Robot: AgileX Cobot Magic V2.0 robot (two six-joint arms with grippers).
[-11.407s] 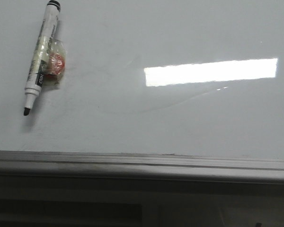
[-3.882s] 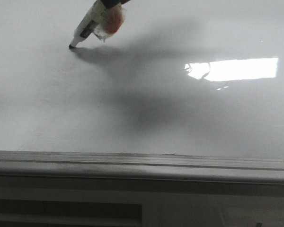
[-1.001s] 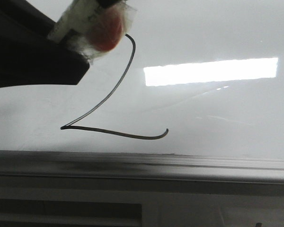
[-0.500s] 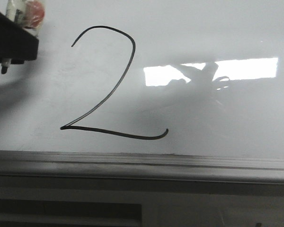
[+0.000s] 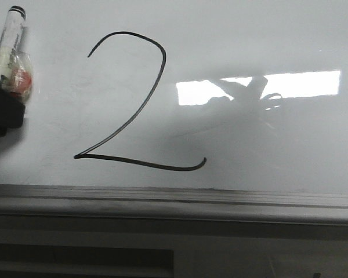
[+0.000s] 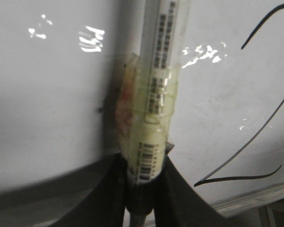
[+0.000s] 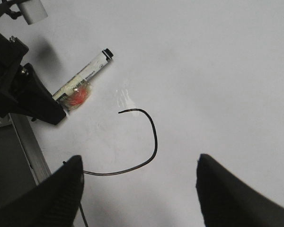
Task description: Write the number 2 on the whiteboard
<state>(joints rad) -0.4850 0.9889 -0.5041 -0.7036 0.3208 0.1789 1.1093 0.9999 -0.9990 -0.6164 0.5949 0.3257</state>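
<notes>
Item, as I read it: the number 2 (image 5: 140, 104), complete, drawn left of centre on the whiteboard (image 5: 267, 145), base stroke near the front rail. My left gripper (image 6: 141, 189) clamps the taped marker (image 6: 154, 118) by the left edge; my right gripper (image 7: 139, 189) hangs spread wide, holding nothing.

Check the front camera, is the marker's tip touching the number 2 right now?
No, the marker is held by the left claw at the board's left edge, clear of the number 2.

Black number 2 (image 5: 140, 104) on glossy grey-white whiteboard (image 5: 267, 139); white marker (image 5: 8, 40), black-capped, with possibly red-orange tape.
</notes>
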